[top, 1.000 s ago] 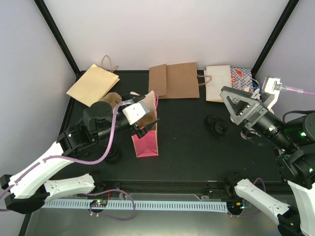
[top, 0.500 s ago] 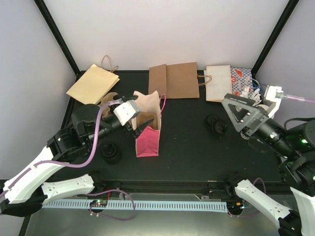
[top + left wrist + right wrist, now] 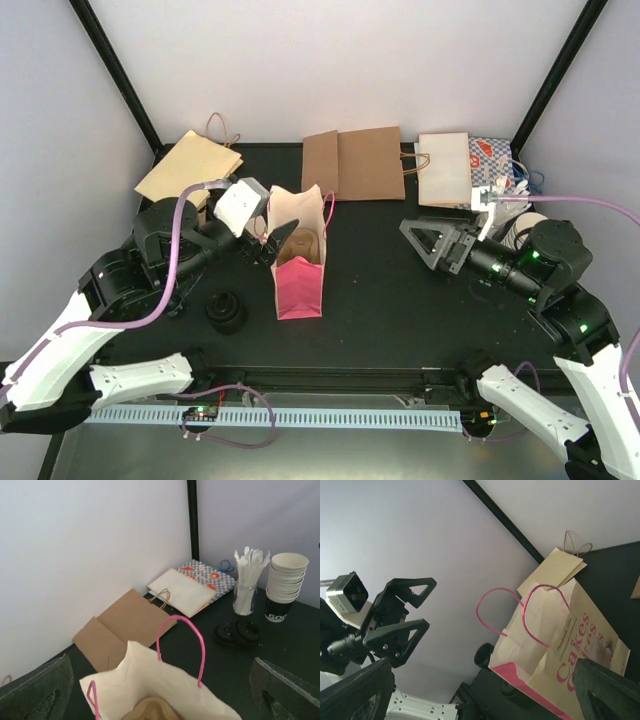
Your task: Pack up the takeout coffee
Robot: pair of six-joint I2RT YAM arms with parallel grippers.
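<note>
White arm shells [image 3: 130, 378], black joints [image 3: 160, 230], lilac cables [image 3: 550, 198], black triangular end effector fingers [image 3: 402, 632]

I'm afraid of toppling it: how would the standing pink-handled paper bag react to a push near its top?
The pink-handled paper bag stands tall on a narrow base, so a high push would probably tip it. Its thin paper walls gape open, so they would likely buckle rather than resist.

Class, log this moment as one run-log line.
left gripper: jaws open, near bag | right gripper: jaws open, empty | cup holder: apparently inside bag
</note>
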